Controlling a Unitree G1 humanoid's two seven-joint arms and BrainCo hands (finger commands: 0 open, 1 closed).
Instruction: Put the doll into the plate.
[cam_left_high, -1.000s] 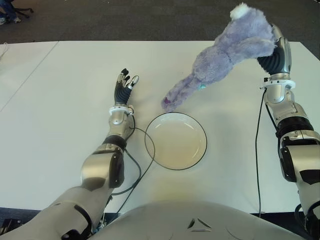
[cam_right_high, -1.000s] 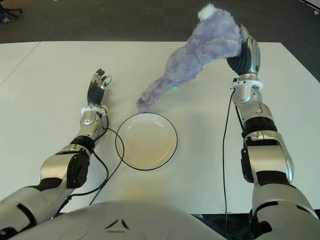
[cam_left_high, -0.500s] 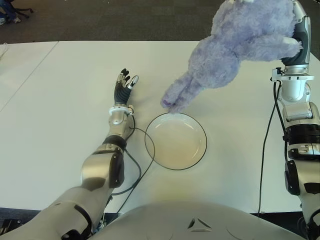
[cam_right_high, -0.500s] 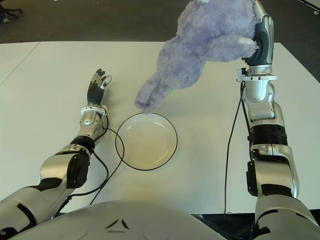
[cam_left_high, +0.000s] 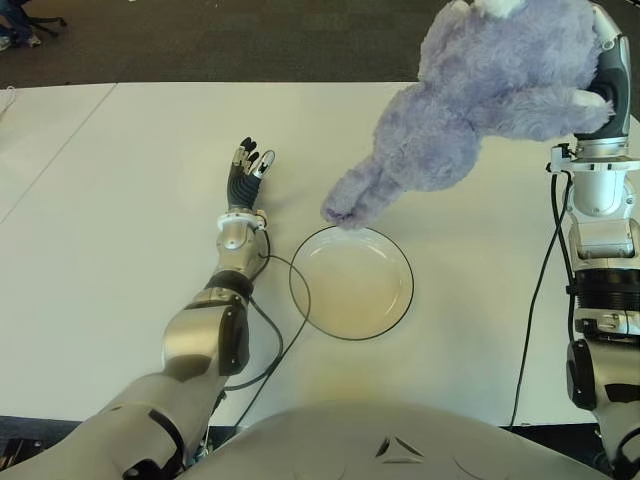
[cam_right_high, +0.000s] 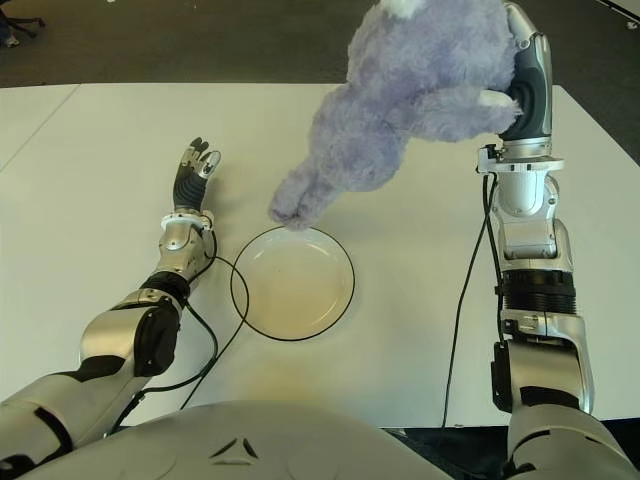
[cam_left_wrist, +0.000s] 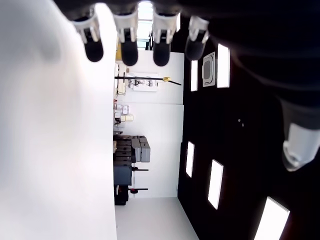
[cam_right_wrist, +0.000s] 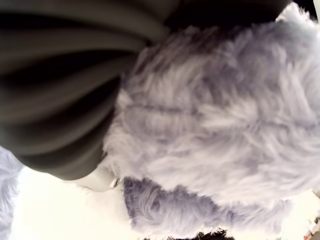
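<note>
A fluffy purple doll (cam_left_high: 470, 110) hangs in the air over the right half of the table, gripped by my right hand (cam_left_high: 590, 90), whose fingers are curled into its fur. The right wrist view is filled with the doll's fur (cam_right_wrist: 215, 130). Its lowest limb (cam_left_high: 345, 205) dangles just above the far rim of the plate. The round white plate (cam_left_high: 351, 282), with a dark rim, sits at the table's centre near me and holds nothing. My left hand (cam_left_high: 249, 165) shows flat to the left of the plate, fingers stretched out, nothing in it.
The white table (cam_left_high: 120, 230) spreads wide to the left and behind the plate. A black cable (cam_left_high: 275, 340) loops from my left arm beside the plate's left rim. Dark floor (cam_left_high: 250, 40) lies beyond the far edge.
My right hand has raised the doll a little higher in the air. The dangling limb now hangs at the plate's far rim. The left hand has not moved.
</note>
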